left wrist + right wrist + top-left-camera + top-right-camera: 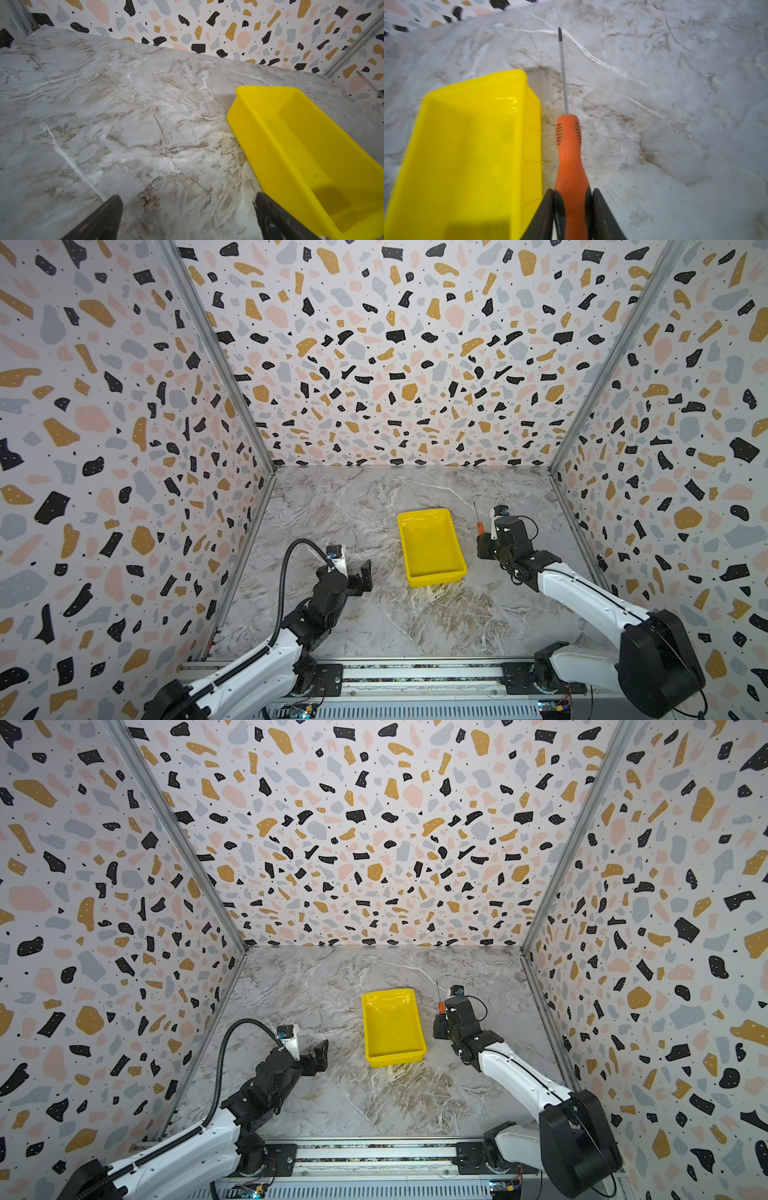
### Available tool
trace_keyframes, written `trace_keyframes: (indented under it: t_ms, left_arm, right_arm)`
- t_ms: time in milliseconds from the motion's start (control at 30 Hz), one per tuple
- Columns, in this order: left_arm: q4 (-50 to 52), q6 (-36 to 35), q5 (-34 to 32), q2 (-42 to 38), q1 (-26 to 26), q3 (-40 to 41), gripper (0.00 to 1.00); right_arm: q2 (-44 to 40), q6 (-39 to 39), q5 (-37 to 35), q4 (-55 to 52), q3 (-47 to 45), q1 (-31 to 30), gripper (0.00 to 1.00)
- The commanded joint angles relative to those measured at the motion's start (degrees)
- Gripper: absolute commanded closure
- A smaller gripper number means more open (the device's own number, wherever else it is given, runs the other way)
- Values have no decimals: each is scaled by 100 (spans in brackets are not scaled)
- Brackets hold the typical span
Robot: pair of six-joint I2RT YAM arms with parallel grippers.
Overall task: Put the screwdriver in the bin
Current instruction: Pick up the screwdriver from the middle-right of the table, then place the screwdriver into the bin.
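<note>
The right hand (pixel 572 207) grips the screwdriver (pixel 570 149) by its handle, just right of the empty bin (pixel 430 545) (left hand (pixel 360 577) wide, idle); transfer and release remain.

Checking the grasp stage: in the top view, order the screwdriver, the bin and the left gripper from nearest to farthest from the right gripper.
1. screwdriver: held in the right gripper, shaft pointing toward the back wall.
2. bin: on the table, beside it toward the centre.
3. left gripper: beyond the bin, jaws open, holding nothing.
</note>
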State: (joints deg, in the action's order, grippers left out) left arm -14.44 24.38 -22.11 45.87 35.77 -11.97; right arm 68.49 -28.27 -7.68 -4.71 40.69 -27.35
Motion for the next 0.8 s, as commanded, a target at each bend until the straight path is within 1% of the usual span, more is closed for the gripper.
trace_keyframes:
  t_ms: [0,133,267,467,767]
  left_arm:
    - [-206,-142,-435,-9,27,-230,0]
    - [-121,10,-670,-141,27,-179,0]
    - [-88,52,-746,-234,27,-148,0]
    - [-70,109,-841,-237,27,-139,0]
    - [-51,120,-918,-148,27,-182,0]
  right_arm:
    - [-319,-863,-136,-7,-131,-507,78]
    - [-335,-1508,-190,415,-224,-1151,77]
    - [10,-1667,-249,590,-48,-1505,78]
    - [551,-1815,-17,521,206,-1573,77]
    - [717,-1703,-38,501,330,-1562,75]
